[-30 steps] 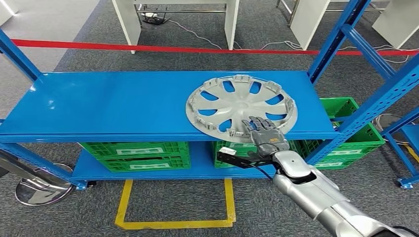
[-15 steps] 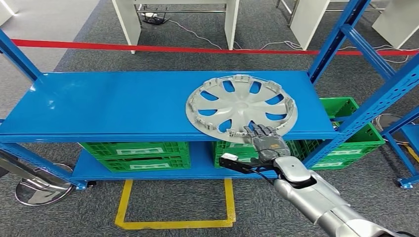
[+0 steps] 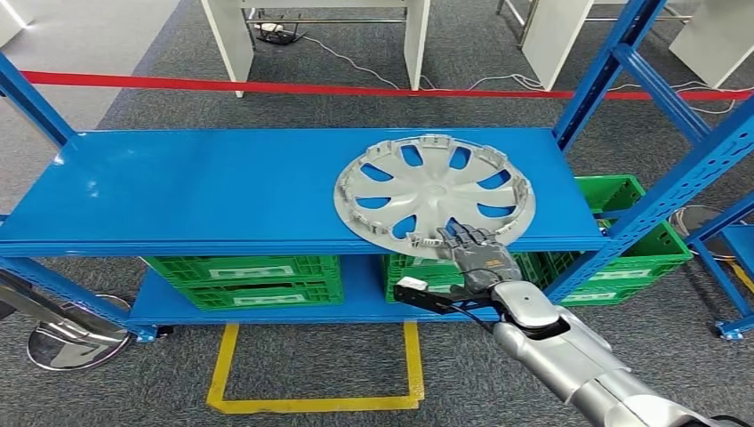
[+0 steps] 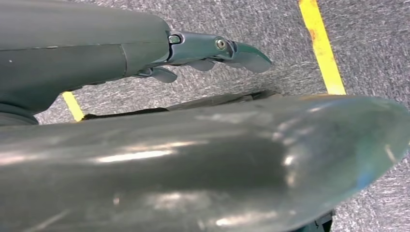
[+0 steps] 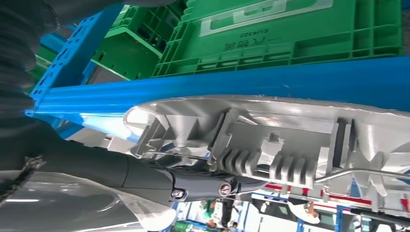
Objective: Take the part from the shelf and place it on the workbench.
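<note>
Right robot hand [image 3: 478, 253] lies with fingers over the near rim of the grey hubcap [image 3: 433, 194], grip unconfirmed, hubcap flat at the front right edge of the blue shelf [image 3: 178, 191]; advise closing firmly on the rim before lifting level.

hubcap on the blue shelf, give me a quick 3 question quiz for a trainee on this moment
1. True or false: the hubcap lies flat on the shelf's top level.
2. Which hand is at the hubcap's near rim? A) left hand B) right hand
3. Fill in: under the top level stand green ____.

Key: 1 true; 2 B; 3 crates. Whether the right hand has a firm hold yet cannot be told; the left hand hangs over the floor, holding nothing.
</note>
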Tool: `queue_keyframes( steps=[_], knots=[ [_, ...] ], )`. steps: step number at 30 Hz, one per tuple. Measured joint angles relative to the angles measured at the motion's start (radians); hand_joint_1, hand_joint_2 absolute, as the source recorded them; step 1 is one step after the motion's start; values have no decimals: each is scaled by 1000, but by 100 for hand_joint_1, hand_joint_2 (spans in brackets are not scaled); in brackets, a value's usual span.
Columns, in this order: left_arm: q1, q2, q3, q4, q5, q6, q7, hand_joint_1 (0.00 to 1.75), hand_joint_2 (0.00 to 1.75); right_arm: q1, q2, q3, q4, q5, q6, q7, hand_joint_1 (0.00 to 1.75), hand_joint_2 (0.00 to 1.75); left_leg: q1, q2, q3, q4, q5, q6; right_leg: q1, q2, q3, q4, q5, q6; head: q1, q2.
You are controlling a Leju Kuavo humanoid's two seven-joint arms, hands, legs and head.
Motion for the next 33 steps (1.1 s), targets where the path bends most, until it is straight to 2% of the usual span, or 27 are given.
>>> queue_keyframes(
  steps=[29,33],
  knots=[
    [2,-15,18,0,-6,0,-12,0,0,27,6,14,-62,-1,-42,-19,0,175,0,0,0,0,0,0,0,0,0,0,0,0,0,0],
    [2,-15,19,0,-6,0,-12,0,0,27,6,16,-64,-1,-41,-19,17,175,0,0,0,0,0,0,0,0,0,0,0,0,0,0]
  ],
)
